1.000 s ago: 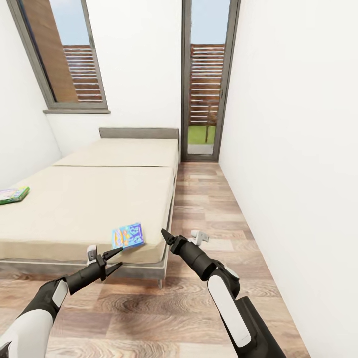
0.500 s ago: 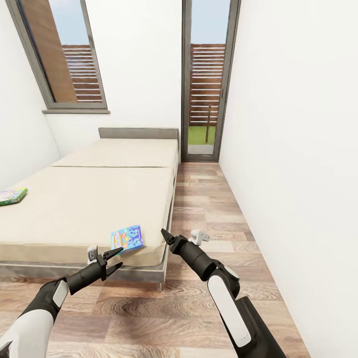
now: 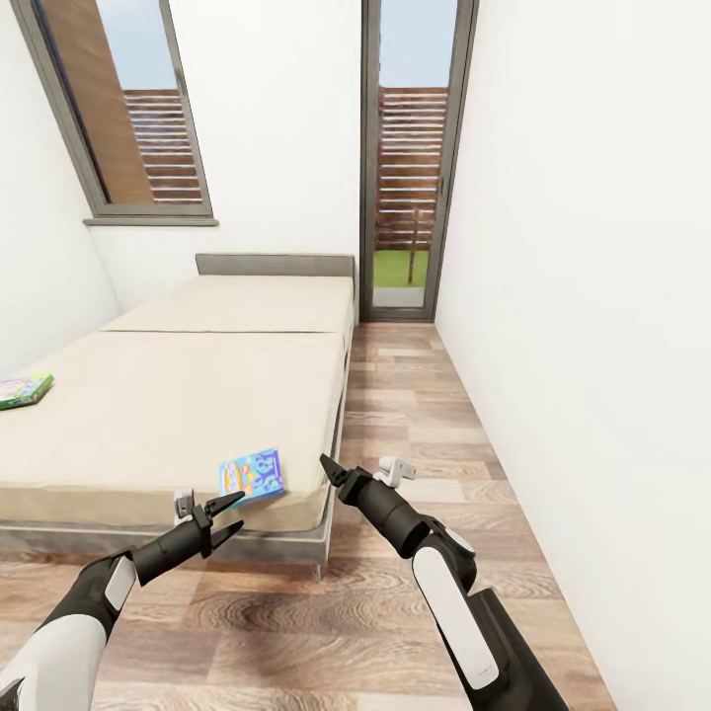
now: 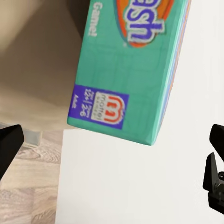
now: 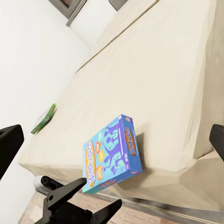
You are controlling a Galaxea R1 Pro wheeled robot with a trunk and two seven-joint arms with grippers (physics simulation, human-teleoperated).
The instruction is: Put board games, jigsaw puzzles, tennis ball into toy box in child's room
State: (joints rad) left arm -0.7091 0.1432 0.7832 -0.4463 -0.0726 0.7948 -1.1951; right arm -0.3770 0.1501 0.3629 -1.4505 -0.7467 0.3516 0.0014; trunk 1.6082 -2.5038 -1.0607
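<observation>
Two board games lie on the bed [image 3: 178,395]: the small blue one [image 3: 253,475] at the near corner of the mattress, just beside the edge, and a green-edged one [image 3: 24,389] well apart at the far left side. The left gripper [image 3: 225,517] hangs just below and in front of the blue box, jaws apart and holding nothing; the right gripper [image 3: 331,467] hovers beside the bed's corner over the plank floor, its fingers parted. The step in hand looks like picking up the blue box. It is flat, so the left gripper should probably straddle the edge nearest the mattress rim, close squarely, then lift without dragging.
</observation>
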